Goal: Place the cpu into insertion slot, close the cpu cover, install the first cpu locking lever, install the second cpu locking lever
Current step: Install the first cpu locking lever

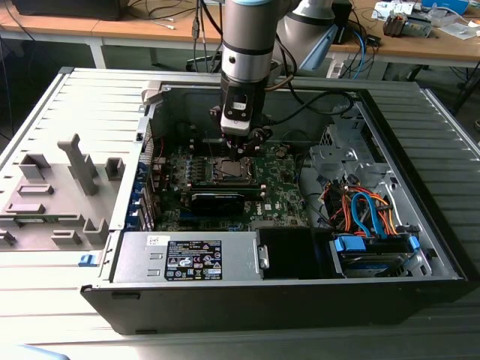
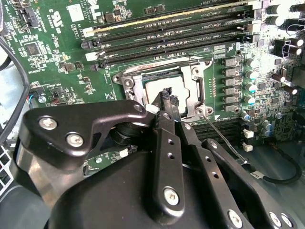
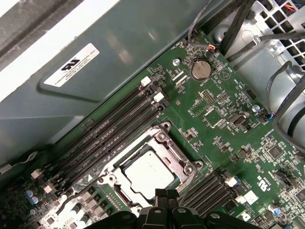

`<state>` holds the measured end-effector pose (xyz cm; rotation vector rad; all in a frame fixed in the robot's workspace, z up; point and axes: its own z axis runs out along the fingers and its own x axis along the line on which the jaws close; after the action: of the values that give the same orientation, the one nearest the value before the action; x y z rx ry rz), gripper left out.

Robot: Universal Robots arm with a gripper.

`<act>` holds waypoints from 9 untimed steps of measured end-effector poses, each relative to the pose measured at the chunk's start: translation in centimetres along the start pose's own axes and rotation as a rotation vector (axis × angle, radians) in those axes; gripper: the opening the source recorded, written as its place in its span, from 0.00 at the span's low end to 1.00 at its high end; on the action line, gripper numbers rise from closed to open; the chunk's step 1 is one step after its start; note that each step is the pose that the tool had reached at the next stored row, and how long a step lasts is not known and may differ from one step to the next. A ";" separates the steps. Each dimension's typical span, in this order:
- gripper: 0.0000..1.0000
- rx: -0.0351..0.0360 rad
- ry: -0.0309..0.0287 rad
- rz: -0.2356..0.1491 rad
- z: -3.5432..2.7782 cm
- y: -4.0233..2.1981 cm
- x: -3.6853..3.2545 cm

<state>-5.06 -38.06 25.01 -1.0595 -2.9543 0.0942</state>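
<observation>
An open computer case [image 1: 420,277] lies flat on a grey slatted worktop [image 1: 75,105]. Grey plastic fixtures [image 1: 60,184] stand on the worktop at the exterior view's left. Inside the case, a silver power supply box [image 1: 187,259] sits along the near wall. A tangle of orange and blue cables [image 1: 360,210] lies above a blue drive bay [image 1: 371,246] at the exterior view's right. A green motherboard [image 1: 281,187] covers the case floor.

The arm [image 1: 247,37] comes straight down from above into the case, its wrist vertical. The claw [image 1: 238,148] points down over the insertion slot [image 1: 229,169] near the middle of the board.

In both wrist views the cpu [image 2: 159,88] [image 3: 147,172] sits flat in the slot, silvery top up. The cpu cover [image 2: 198,93] [image 3: 177,153] lies down around it as a metal frame. The claw [image 2: 168,97] [image 3: 167,193] has its fingers drawn together, nothing visible between them. Its tips hang just above one edge of the chip and hide that edge. In the second wrist view a thin metal lever [image 2: 223,137] runs out from a corner of the slot. Whether it is latched I cannot tell.

Counted: one arm, one claw, one cpu, one cover. Four long dark memory slots [image 2: 176,36] run beside the socket. One round coin battery [image 3: 200,70] sits on the board.
</observation>
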 end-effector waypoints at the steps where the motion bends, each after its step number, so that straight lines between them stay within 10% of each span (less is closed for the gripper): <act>1: 0.11 -0.0001 0.0000 -0.001 0.00 0.00 0.00; 9: 0.11 -0.0003 -0.0009 -0.016 0.00 0.00 0.00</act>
<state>-5.06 -38.06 25.01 -1.0360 -2.9631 0.0942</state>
